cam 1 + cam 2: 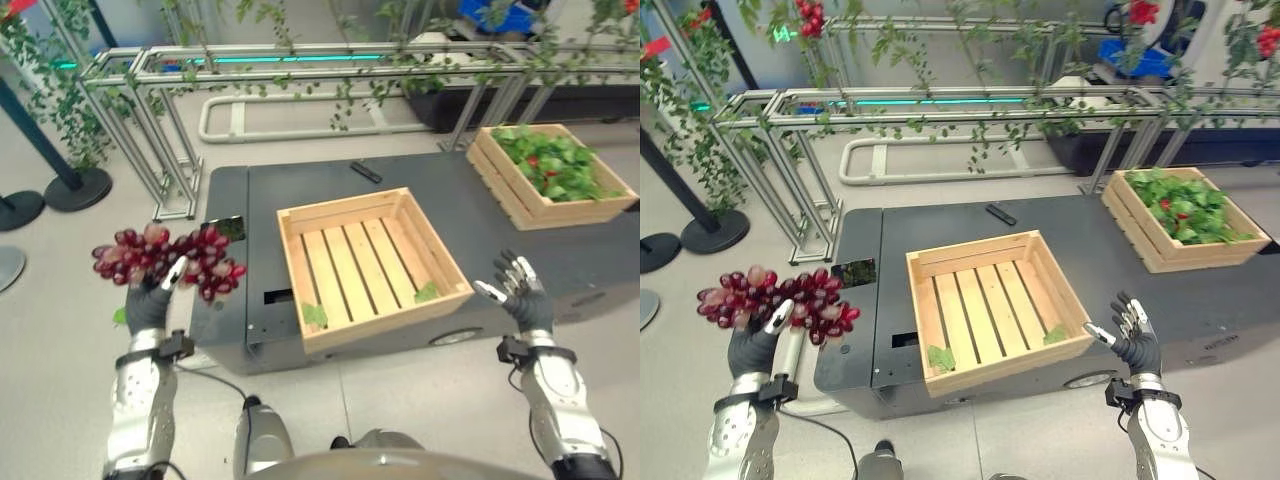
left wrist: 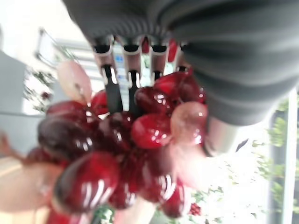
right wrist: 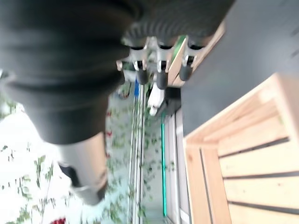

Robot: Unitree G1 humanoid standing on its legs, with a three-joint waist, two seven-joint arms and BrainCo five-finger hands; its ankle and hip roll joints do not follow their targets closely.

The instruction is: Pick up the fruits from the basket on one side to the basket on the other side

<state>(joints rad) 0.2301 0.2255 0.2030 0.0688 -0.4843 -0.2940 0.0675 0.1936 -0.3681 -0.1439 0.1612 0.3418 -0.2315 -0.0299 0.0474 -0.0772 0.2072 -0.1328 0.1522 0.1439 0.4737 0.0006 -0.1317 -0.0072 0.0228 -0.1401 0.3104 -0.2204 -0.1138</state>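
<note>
The left hand [image 1: 150,300] grips one bunch of red grapes [image 1: 165,260], held up left of the table [image 1: 230,290]. Two wooden crates: one near [image 1: 370,262], one far right [image 1: 550,172]. The right hand [image 1: 520,290] is spread, holding nothing.

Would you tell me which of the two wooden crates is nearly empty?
The nearer crate, between the hands: bare slats and two small leaves. The far crate on the right is full of greenery.
</note>
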